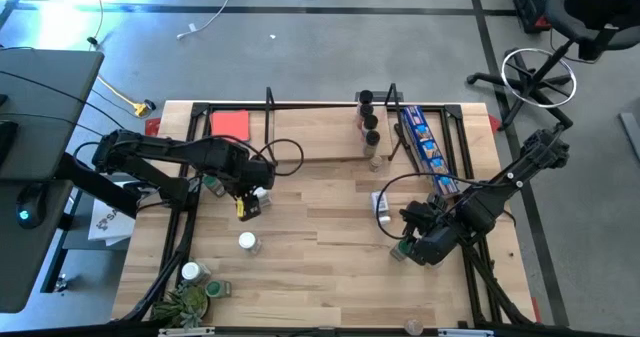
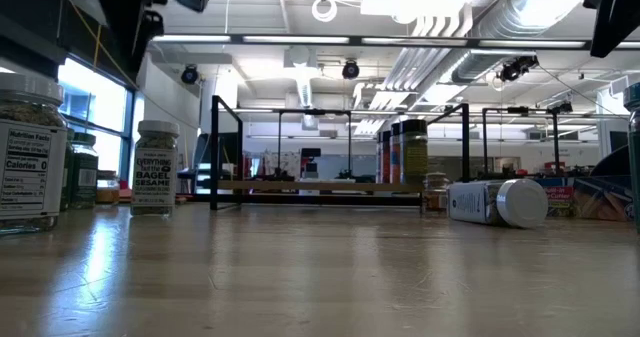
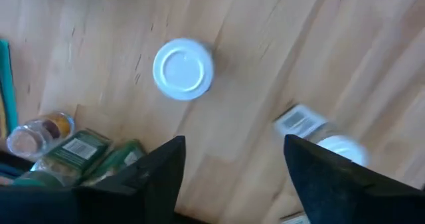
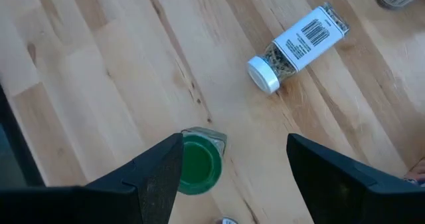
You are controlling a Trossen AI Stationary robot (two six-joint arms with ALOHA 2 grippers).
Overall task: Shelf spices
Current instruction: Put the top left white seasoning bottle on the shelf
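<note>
A: How far along is it?

B: About 4 dark-lidded spices (image 1: 369, 117) stand in a row on the shelf (image 1: 330, 158). Several are left on the table (image 1: 320, 267): a white-lidded jar (image 1: 247, 242), one lying on its side (image 1: 382, 206), a green-lidded jar (image 4: 198, 164), more by the plant (image 1: 185, 303).

A: And the arms?

B: The left gripper (image 1: 249, 206) hangs above the white-lidded jar, fingers spread, holding nothing. The right gripper (image 1: 415, 242) hovers over the green-lidded jar, also spread and empty.
</note>
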